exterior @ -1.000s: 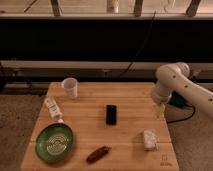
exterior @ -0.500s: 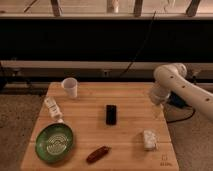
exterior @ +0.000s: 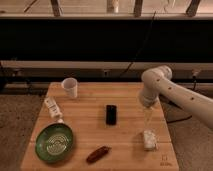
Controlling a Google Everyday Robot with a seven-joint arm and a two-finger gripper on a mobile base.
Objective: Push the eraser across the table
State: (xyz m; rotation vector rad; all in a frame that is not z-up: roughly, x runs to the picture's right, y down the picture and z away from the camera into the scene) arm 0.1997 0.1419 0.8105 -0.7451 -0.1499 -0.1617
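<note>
The small flat black rectangular eraser (exterior: 111, 114) lies flat near the middle of the light wooden plank-strip table (exterior: 127, 150), its long side running from the far edge toward the near edge. Nothing touches it, and bare wood surrounds it on all 4 sides.

To the right of the eraser, with a gap of bare wood between them, the gripper (exterior: 148, 118) hangs over the right part of the table, pointing downward. Whether it is spread or closed cannot be told, and it holds nothing that can be seen. It is apart from the eraser. The robot's pale jointed arm (exterior: 172, 94) reaches in from the right side, bends at a rounded joint above the table's far right area, and drops down to the gripper.

Just below the gripper, nearer the front edge, sits 1 whitish speckled sponge-like block (exterior: 148, 139). A small dark mark (exterior: 164, 161) shows on the wood at the near right corner.

In front of the eraser and slightly left, a reddish-brown sausage-shaped thing (exterior: 98, 154) lies at an angle close to the near edge. At the near left corner rests 1 round green plate (exterior: 54, 143) with ring patterns. Just beyond the plate, a small white bottle-like object (exterior: 52, 108) lies on its side. A white cup (exterior: 70, 87) stands upright at the far left.
</note>
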